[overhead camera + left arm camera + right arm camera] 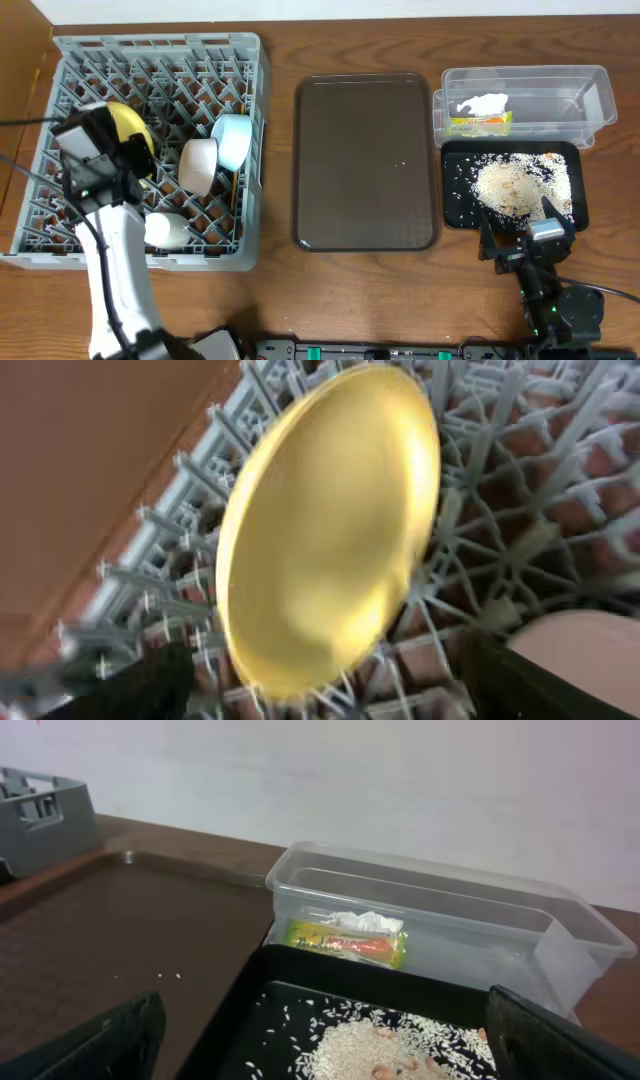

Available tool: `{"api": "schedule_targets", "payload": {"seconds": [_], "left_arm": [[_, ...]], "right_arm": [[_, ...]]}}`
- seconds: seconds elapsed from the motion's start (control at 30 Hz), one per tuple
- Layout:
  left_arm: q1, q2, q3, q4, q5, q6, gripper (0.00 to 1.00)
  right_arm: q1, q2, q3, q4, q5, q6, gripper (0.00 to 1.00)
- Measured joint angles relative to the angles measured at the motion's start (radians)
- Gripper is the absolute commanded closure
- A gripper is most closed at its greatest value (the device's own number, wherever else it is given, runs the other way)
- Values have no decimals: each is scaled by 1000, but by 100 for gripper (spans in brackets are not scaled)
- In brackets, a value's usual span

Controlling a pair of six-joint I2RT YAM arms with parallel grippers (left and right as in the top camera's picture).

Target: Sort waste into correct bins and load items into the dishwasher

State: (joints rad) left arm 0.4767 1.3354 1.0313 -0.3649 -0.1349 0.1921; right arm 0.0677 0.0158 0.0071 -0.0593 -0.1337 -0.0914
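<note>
The grey dish rack (130, 262) holds the yellow plate (130, 120), white bowl (198, 165), light blue bowl (233, 140) and white cup (165, 232). A thin stick like a chopstick (233, 190) stands by the bowls. My left gripper (130, 160) is open just in front of the plate (330, 540), which stands tilted between the pegs, with my fingers (340, 685) wide apart on either side of its lower edge. My right gripper (518, 228) is open and empty over the near edge of the black tray (250, 990), which holds the rice scraps (350, 1045). The clear tub (450, 920) holds the wrapper (345, 940) and tissue (360, 920).
The dark brown serving tray (365, 160) lies between the rack and the bins, with a few rice grains on it. The clear tub (590, 100) sits behind the black tray (452, 215). A wall rises behind the table's far edge.
</note>
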Motion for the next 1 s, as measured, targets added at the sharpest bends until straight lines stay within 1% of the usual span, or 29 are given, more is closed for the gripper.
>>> {"api": "schedule_targets", "payload": {"seconds": [0.03,0.13,0.17,0.2,0.27,0.37,0.4,0.5,0.57,0.67,0.8,0.9,1.0], "left_arm": [[-1,-39,0,-37,10,-45,12],[-16,-145,0,-123,66,-122,11],[-43,-217,0,-184,113,-161,11],[-66,-254,3,-219,140,-183,10],[-122,-321,5,-342,205,-225,10],[-204,-390,6,-428,308,-253,9],[-227,-404,6,-439,346,-257,5],[-291,-435,6,-441,474,-272,4],[-318,-444,6,-453,518,-271,4],[-325,-446,6,-496,520,-271,4],[-328,-447,7,-602,517,-271,4],[-342,-449,7,-613,504,-271,4],[-388,-462,7,-601,487,-272,4]], "right_arm": [[0,0,0,0,0,0,1],[0,0,0,0,0,0,1],[0,0,0,0,0,0,1],[0,0,0,0,0,0,1],[0,0,0,0,0,0,1],[0,1,0,0,0,0,1],[0,1,0,0,0,0,1],[0,1,0,0,0,0,1],[0,1,0,0,0,0,1],[0,1,0,0,0,0,1],[0,1,0,0,0,0,1],[0,1,0,0,0,0,1],[0,1,0,0,0,0,1]]}}
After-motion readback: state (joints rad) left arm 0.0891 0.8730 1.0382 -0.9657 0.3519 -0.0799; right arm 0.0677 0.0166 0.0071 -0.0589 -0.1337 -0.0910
